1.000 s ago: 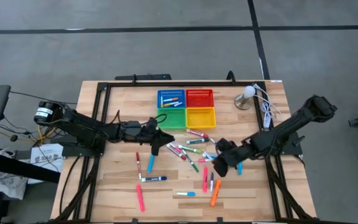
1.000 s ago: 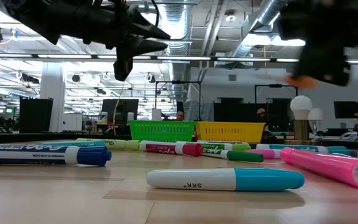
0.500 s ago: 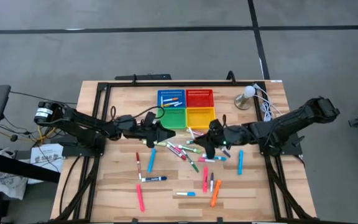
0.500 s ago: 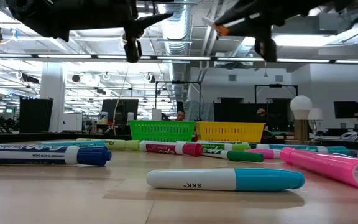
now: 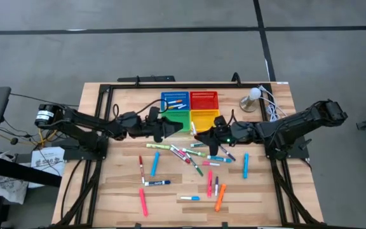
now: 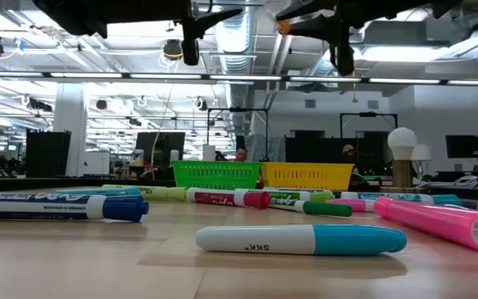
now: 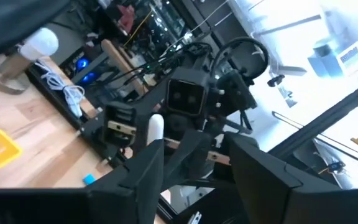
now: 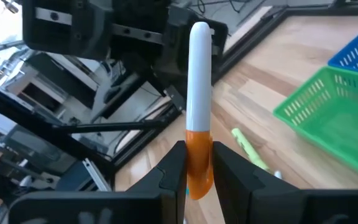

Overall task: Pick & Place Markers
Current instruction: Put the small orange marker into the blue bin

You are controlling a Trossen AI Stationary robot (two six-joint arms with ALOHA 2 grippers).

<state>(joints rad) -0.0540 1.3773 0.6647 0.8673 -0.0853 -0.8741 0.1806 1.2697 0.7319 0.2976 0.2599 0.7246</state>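
I am working in a large open-plan robotics lab: beyond my wooden table (image 5: 126,191), exposed silver ducts (image 6: 247,33) and strip lights (image 6: 98,76) run across the ceiling, dark monitors (image 6: 160,148) line distant desks, and a grey tiled floor (image 5: 170,44) surrounds the black frame (image 5: 100,95).

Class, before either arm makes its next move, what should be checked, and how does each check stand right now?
1. Right gripper shut on the orange-capped marker: ok.
2. Right gripper fully over a basket: cannot tell; it hangs at the yellow basket's near rim.
3. Left gripper open and empty: ok.
4. Green basket's contents: cannot tell; the left gripper covers much of it.
5. Gap between the two grippers: ok.
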